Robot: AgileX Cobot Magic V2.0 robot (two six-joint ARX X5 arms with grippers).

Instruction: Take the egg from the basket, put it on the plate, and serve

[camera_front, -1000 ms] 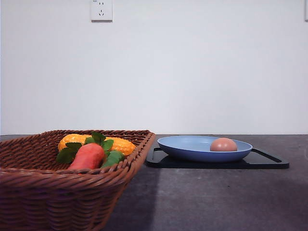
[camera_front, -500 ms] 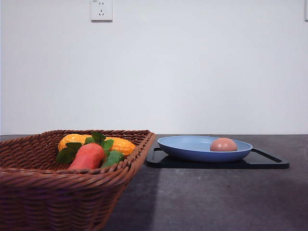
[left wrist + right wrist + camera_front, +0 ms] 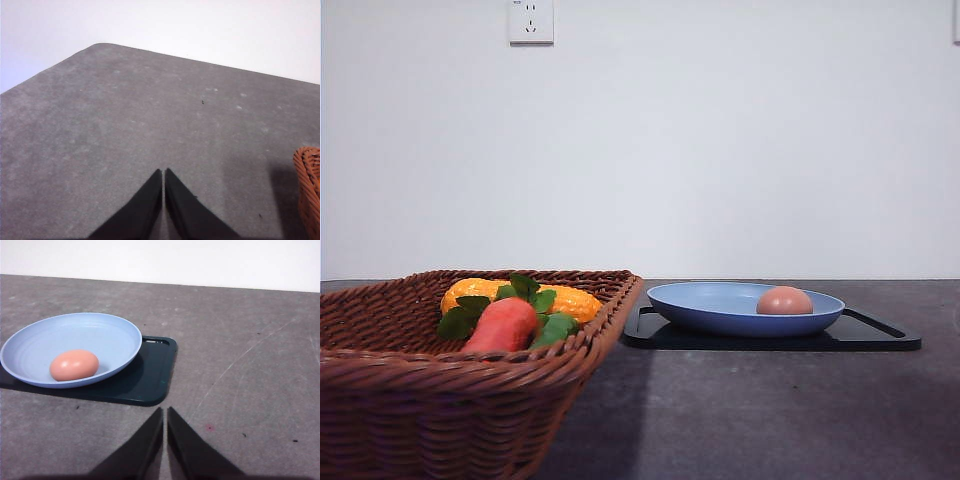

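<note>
Egg (image 3: 784,300) sits in the blue plate (image 3: 720,312) in the front view, and the plate rests on the black tray (image 3: 880,338). The brown basket (image 3: 450,400) is off to the side, holding the carrot (image 3: 502,325) and the corn piece (image 3: 565,300). So the move from basket to plate looks done, and I think serving is the step left. To do it well, the robot should take hold of the tray or the plate rim, not the egg. It should keep everything flat and go slow, because a round egg can roll in a shallow plate.

Next, the left wrist view. The left pincer (image 3: 163,172) has its two black fingers pressed together with nothing between them. It hangs over the bare grey table (image 3: 125,125). A bit of the basket rim (image 3: 310,185) peeks in at the side, well apart from the tips. The egg is not near this pincer.

Last, the right wrist view. The right pincer (image 3: 165,411) is pressed together too, and it pinches nothing. The near edge of the tray (image 3: 150,375) lies just ahead of the tips. The plate (image 3: 110,335) is farther ahead and off to one side. The egg (image 3: 74,365) lies in the near part of the plate, well apart from the tips. This pincer needs to spread before it can grab anything.
</note>
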